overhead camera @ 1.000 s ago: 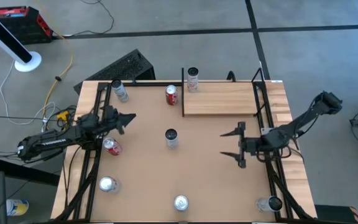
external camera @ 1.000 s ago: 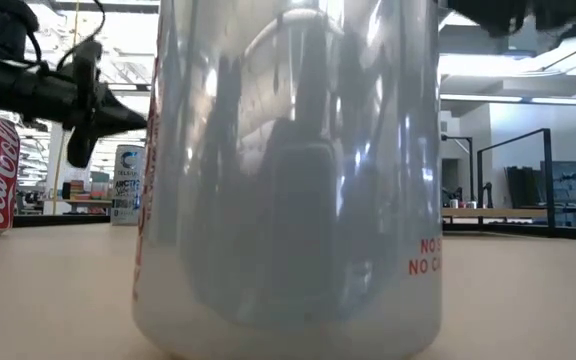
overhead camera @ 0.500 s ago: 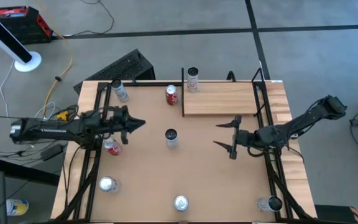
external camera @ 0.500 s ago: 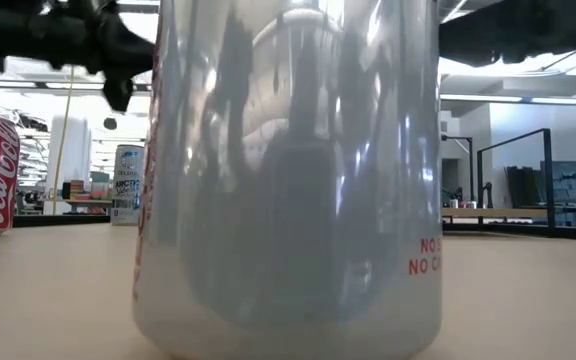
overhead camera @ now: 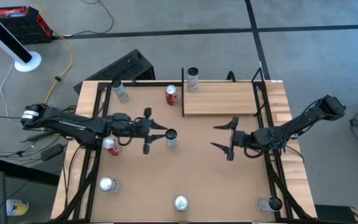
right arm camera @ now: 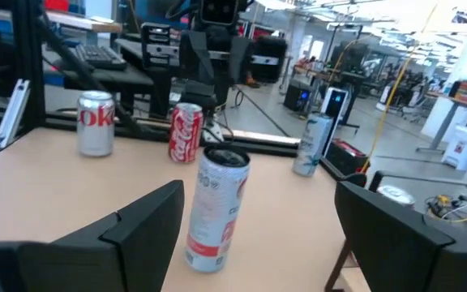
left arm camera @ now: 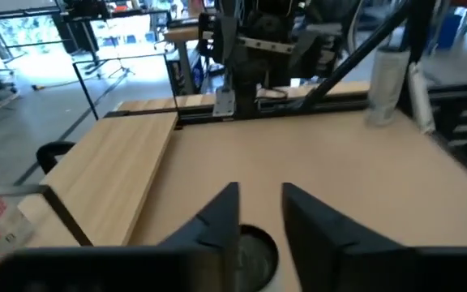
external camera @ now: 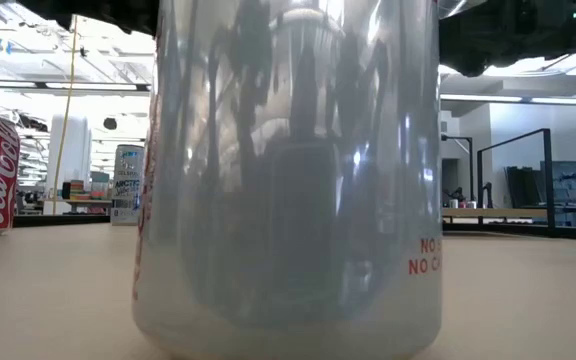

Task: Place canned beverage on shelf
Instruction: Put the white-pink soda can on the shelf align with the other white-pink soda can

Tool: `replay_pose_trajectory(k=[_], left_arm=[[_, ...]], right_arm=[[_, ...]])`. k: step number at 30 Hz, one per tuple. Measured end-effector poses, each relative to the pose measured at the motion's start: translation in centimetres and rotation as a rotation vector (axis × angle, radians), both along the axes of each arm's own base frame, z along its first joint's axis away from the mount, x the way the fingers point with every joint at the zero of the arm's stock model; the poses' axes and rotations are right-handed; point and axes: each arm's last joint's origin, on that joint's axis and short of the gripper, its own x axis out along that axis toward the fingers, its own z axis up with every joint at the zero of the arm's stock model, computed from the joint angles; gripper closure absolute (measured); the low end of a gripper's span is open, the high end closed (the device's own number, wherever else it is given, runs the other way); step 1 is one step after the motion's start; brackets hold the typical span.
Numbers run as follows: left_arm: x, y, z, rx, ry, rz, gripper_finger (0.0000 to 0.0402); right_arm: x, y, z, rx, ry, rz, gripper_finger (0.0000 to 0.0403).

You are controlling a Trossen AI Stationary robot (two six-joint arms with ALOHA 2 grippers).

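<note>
Brown counter [overhead camera: 204,180]; pale wood-grain shelf plank [overhead camera: 219,98] at far edge. Slim white-and-red can [overhead camera: 171,138] upright mid-counter — left end effector [overhead camera: 157,136] beside it, fingers partly apart; right end effector [overhead camera: 220,137] spread wide, holding nothing.

The table [overhead camera: 216,186] is a brown board with black rails down its left and right sides. The shelf [overhead camera: 219,98], a pale wood-grain plank with a thin black rail on its left end, lies along the far edge toward the right corner, with a white can [overhead camera: 192,79] standing at its far-left corner. A red can [overhead camera: 171,94] stands just left of that rail. A slim can [overhead camera: 171,138] stands mid-table. Silver cans stand at the far-left corner [overhead camera: 119,90], near-left corner [overhead camera: 107,184], near edge [overhead camera: 180,203] and near-right corner [overhead camera: 270,203]; another red can [overhead camera: 111,146] stands by the left edge.
</note>
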Motion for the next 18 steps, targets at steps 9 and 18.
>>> replay_pose_trajectory(k=[9, 18], left_arm=[[4.7, 0.1, 1.0, -0.037, 0.037, 0.149, 0.0116], [6.6, 0.0, 0.4, -0.072, 0.188, 0.217, 0.0033]], right_arm=[[0.1, 0.2, -0.3, 0.015, 0.011, 0.006, 0.0058], [0.1, 0.2, -0.2, 0.033, 0.004, 0.007, 0.0058]])
